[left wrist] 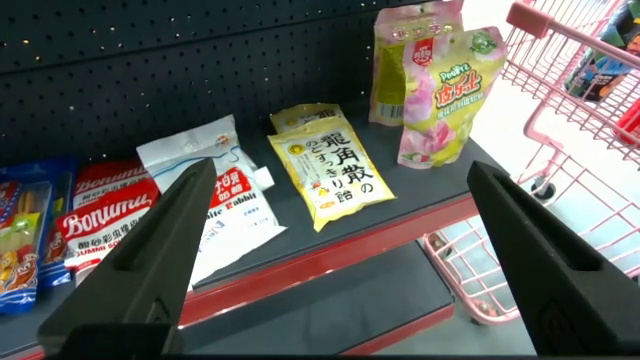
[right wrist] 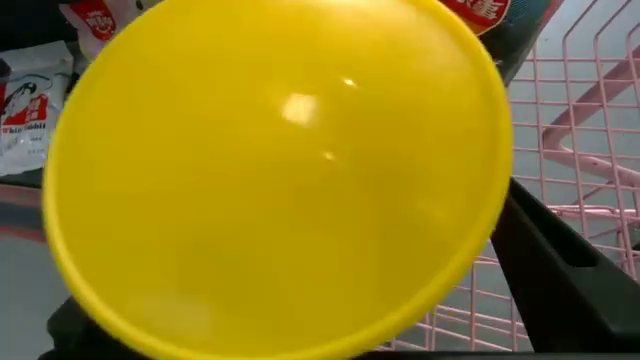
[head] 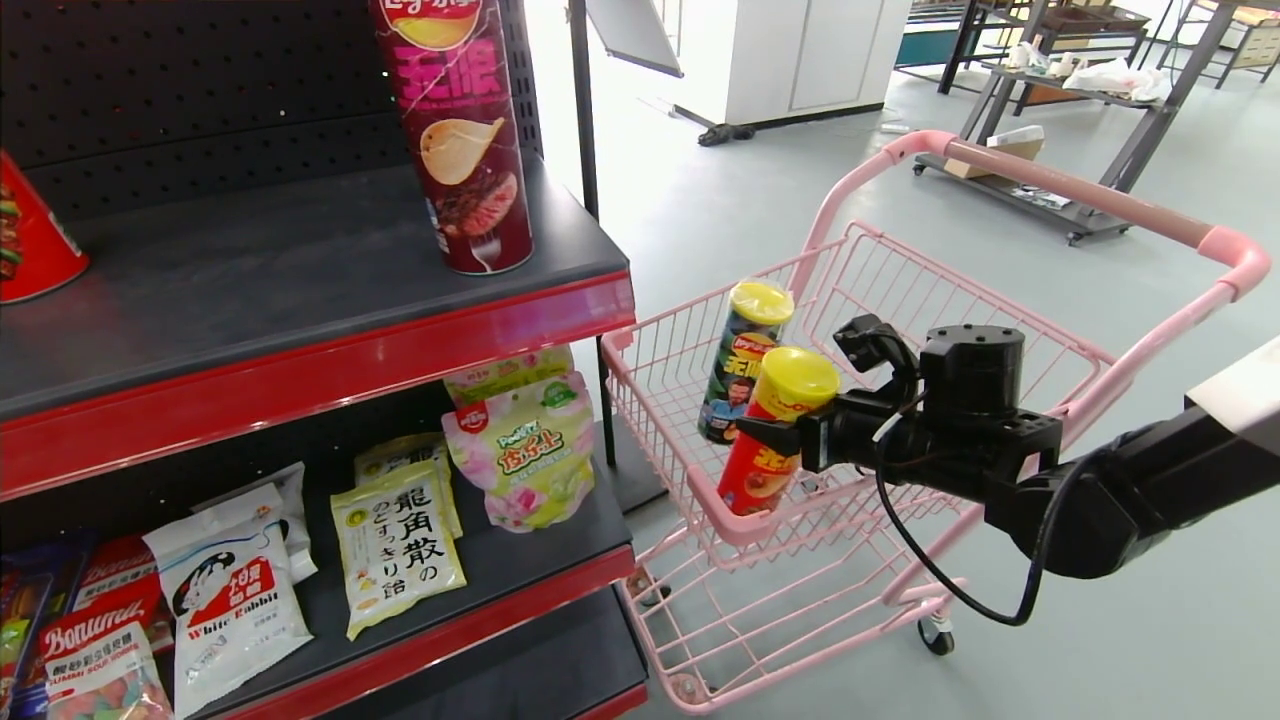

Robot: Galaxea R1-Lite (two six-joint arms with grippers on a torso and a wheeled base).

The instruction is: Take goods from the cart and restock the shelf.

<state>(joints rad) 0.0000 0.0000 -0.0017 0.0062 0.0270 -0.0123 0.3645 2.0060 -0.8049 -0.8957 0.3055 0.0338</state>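
Grey floor (head: pixel 760 200) with racks and cabinets in the far background; a shop shelf unit with a black pegboard back occupies the left. A pink cart (head: pixel 1060 185) stands just to its right. Upper shelf (head: pixel 250 280): one maroon chip can (head: pixel 470 150) upright near the right front corner, and a red container (head: pixel 30 240) at the far left edge. Lower shelf (head: pixel 520 560): a pink-and-green pouch (head: pixel 530 455) leaning at the right end, a yellow sachet (head: pixel 395 545) lying left of it, and a white candy bag (head: pixel 235 600) further left. The right gripper (head: pixel 785 440) is inside the cart basket near its left front corner, fingers open around the upper body of a red chip can (head: pixel 765 475) with a yellow lid (right wrist: pixel 280 170). The can is tilted and its lower end sits behind the basket's near rim. A second, dark chip can (head: pixel 740 370) with a yellow lid stands just beyond it, against the basket's left wall. The left gripper (left wrist: pixel 340 170) hangs in front of the lower shelf, fingers wide apart and holding nothing.
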